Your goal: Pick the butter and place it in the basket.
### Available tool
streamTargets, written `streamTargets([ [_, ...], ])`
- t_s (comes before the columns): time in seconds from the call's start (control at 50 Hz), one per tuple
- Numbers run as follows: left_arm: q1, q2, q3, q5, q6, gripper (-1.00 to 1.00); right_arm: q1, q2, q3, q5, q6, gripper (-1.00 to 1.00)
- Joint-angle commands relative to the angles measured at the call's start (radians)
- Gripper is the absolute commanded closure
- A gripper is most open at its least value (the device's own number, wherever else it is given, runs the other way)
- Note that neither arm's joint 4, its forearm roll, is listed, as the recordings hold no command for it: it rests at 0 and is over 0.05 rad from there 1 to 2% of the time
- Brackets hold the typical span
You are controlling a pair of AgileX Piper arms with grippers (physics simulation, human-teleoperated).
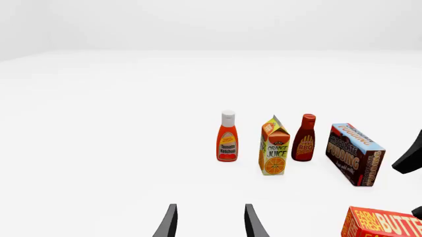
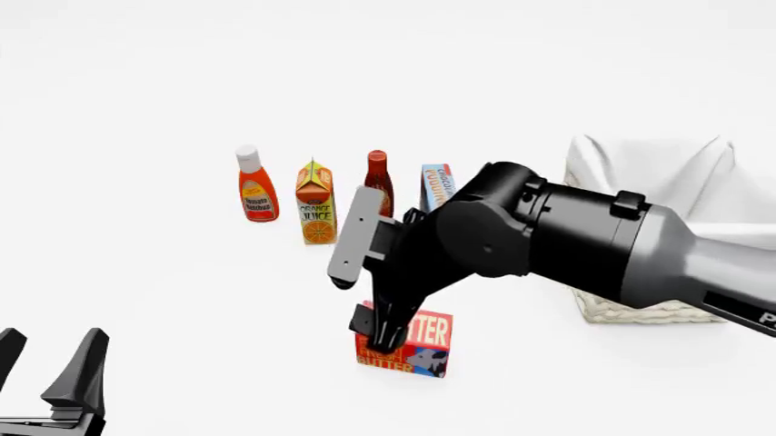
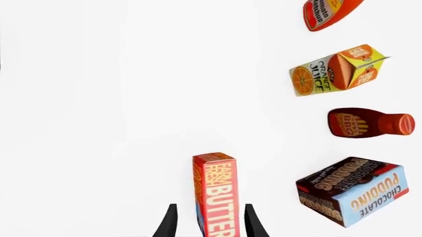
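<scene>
Two dark fingers of my right gripper (image 3: 207, 222) straddle the butter carton (image 3: 214, 195) in my right wrist view, spread a little wider than it, contact unclear. Only the front view shows the wicker basket (image 2: 637, 311) behind my right arm, well apart from the butter (image 2: 412, 345). My left gripper (image 1: 207, 222) hangs open over bare white table (image 1: 105, 148); beyond stand ketchup (image 1: 228, 138), orange juice (image 1: 274, 147), BBQ sauce (image 1: 305, 139) and chocolate pudding (image 1: 355, 154).

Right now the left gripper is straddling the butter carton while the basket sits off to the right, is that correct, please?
Not quite: the right gripper straddles the butter, as the right wrist view shows. The left gripper hangs apart from it. The basket is indeed at right.
</scene>
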Motion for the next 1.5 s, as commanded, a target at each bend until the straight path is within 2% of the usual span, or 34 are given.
streamTargets([
  [0.02,0.0,0.0,0.0,0.0,0.0,-1.0,-0.022,0.013,0.021,-0.014,-0.015,-1.0],
  [0.38,0.0,0.0,0.0,0.0,0.0,-1.0,-0.058,0.042,0.019,-0.034,-0.042,-1.0],
  [0.74,0.0,0.0,0.0,0.0,0.0,-1.0,-0.039,0.05,0.061,-0.082,-0.016,-1.0],
  [1.5,0.0,0.0,0.0,0.0,0.0,-1.0,-0.06,0.11,0.118,-0.163,-0.012,-1.0],
])
